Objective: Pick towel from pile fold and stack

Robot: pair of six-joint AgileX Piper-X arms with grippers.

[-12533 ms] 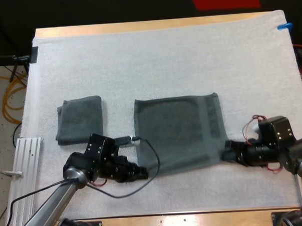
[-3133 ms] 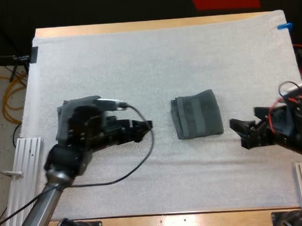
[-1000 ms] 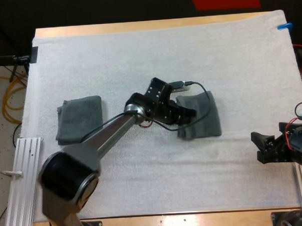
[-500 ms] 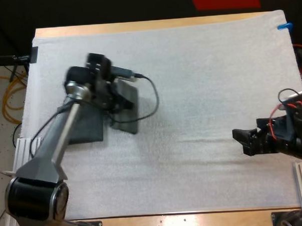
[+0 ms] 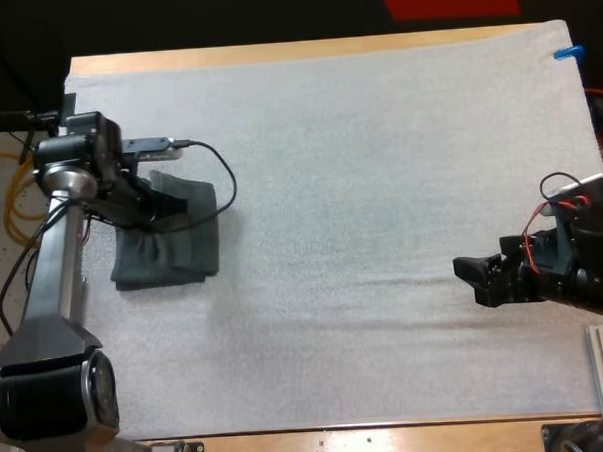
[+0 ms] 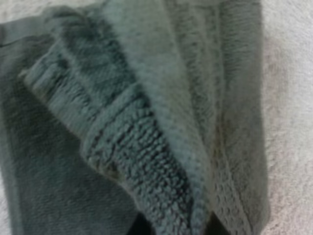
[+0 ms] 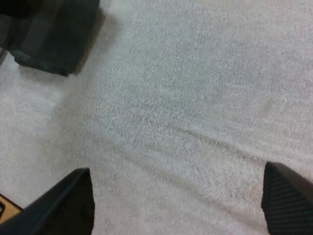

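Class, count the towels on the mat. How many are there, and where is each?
2. The bottom towel lies folded at the left of the mat. The top towel rests on it, gripped by the left gripper. Others could be hidden underneath.

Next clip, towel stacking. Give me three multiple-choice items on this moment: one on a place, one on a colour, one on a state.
1. Where is the left gripper? A. At the towel stack on the mat's left side B. At the mat's middle C. Beyond the mat's far edge
2. What colour are the towels? A. Red B. Dark grey-green C. White
3. How do the right gripper's jaws stand? A. Shut on a towel B. Shut on nothing C. Open
Answers: 1 A, it grips the top towel on that stack; 2 B, both towels are dark grey-green; 3 C, they stand apart over bare mat.
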